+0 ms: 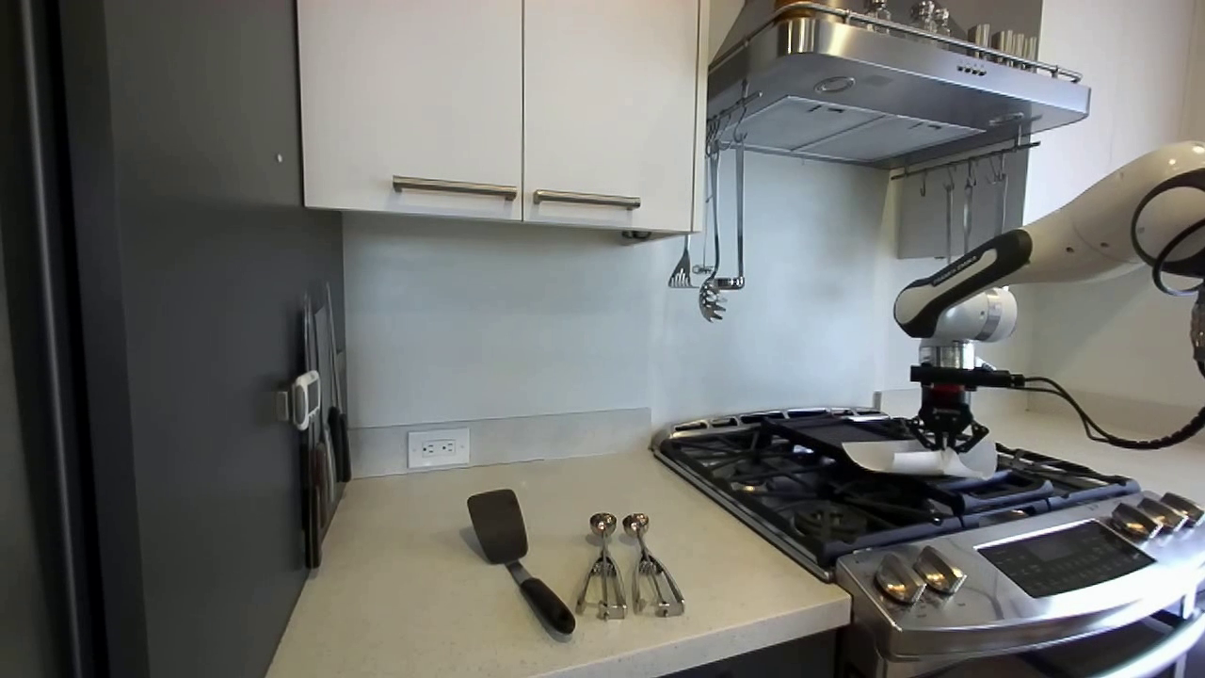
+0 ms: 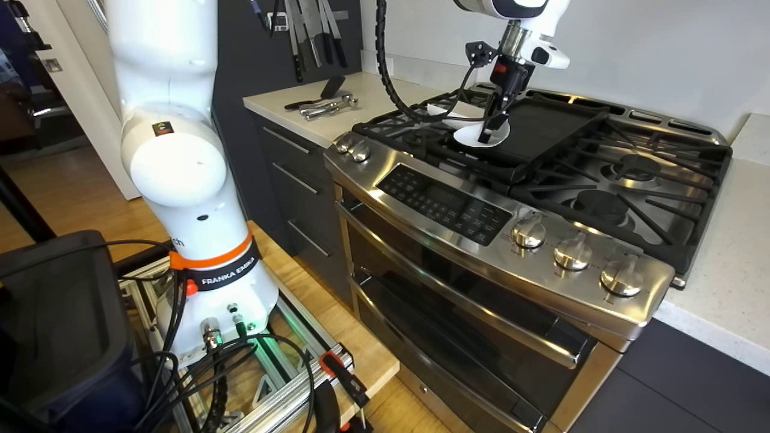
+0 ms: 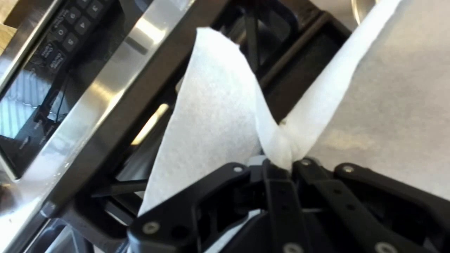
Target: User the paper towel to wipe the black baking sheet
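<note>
The black baking sheet point(image 2: 544, 123) is a flat dark tray with a low rim, lying over the middle of the stove; part of it shows in an exterior view point(image 1: 833, 431). The white paper towel point(image 1: 880, 456) lies spread and folded over the sheet's near left part, with edges curling up; it also shows in an exterior view point(image 2: 469, 136). My gripper point(image 3: 287, 167) points down and is shut on a pinched fold of the paper towel point(image 3: 218, 105). In both exterior views the gripper point(image 1: 946, 446) point(image 2: 487, 138) is low over the sheet. The towel hides part of the sheet.
Black barred grates point(image 2: 652, 207) flank the sheet on the stove. Steel knobs point(image 2: 571, 252) line the stove front. A range hood point(image 1: 894, 85) hangs above. A black spatula point(image 1: 499, 527) and two metal scoops point(image 1: 602, 574) lie on the counter point(image 1: 395, 584).
</note>
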`<state>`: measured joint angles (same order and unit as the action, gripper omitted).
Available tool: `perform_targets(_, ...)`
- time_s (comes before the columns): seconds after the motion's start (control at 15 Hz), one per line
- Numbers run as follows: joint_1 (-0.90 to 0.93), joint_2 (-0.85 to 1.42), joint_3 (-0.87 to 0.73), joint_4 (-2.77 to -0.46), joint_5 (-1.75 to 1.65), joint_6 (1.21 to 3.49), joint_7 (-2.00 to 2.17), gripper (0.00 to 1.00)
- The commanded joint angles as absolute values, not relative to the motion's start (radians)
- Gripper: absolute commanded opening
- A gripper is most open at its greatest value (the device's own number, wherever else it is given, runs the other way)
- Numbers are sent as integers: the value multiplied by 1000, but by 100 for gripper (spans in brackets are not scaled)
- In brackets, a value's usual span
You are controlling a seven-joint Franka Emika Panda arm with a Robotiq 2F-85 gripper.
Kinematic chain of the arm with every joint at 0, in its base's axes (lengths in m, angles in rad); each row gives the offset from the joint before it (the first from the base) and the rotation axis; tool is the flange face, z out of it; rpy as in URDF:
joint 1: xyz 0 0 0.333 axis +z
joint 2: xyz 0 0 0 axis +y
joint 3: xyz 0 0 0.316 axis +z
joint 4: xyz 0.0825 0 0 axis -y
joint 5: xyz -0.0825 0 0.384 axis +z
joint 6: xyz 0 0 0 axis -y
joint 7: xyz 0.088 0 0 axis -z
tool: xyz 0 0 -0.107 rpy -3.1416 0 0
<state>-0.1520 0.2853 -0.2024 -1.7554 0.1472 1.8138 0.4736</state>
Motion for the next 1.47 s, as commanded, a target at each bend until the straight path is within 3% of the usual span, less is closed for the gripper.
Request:
perform_targets(0.0,-159,266,-235,-1808,68,1867,497,0)
perform_targets(0.6,-164,285,-282,-1816,-74,1973,575,0)
perform_targets(1.4,-104,252,-146,-1803,36,1882,462,0)
